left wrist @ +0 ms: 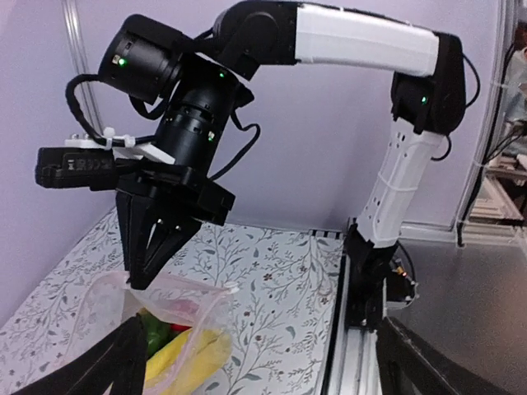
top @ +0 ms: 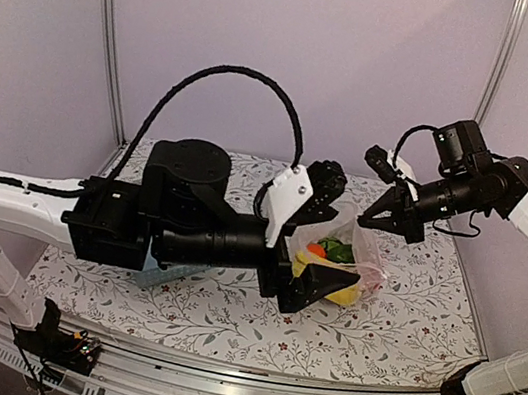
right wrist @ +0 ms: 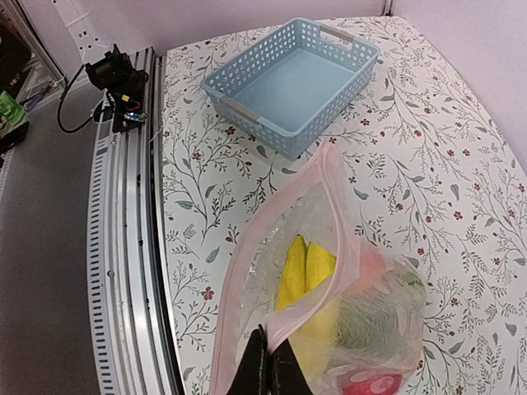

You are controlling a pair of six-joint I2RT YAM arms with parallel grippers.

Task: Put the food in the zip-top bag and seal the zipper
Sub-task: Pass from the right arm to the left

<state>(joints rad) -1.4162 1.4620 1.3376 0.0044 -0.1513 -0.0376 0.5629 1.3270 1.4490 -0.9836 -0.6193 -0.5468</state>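
The zip-top bag [top: 359, 264] stands on the table, held up by its top edge. It holds the food: a yellow banana [right wrist: 300, 267], green pieces [right wrist: 375, 317], a red piece [right wrist: 370, 385] and an orange piece [top: 316, 250]. My right gripper [right wrist: 270, 355] is shut on the pinkish zipper [right wrist: 328, 222] at one end of the mouth, which gapes open beyond it. The right gripper also shows from above [top: 384, 221] and in the left wrist view [left wrist: 140, 276]. My left gripper [top: 326, 236] is open wide, with the bag [left wrist: 177, 329] by its left finger [left wrist: 115, 362].
The light blue basket [right wrist: 288, 82] stands empty on the table to the left of the bag. In the top view only a corner of the basket [top: 155, 276] shows under my left arm. The table's metal rail [right wrist: 132, 247] runs along its near edge.
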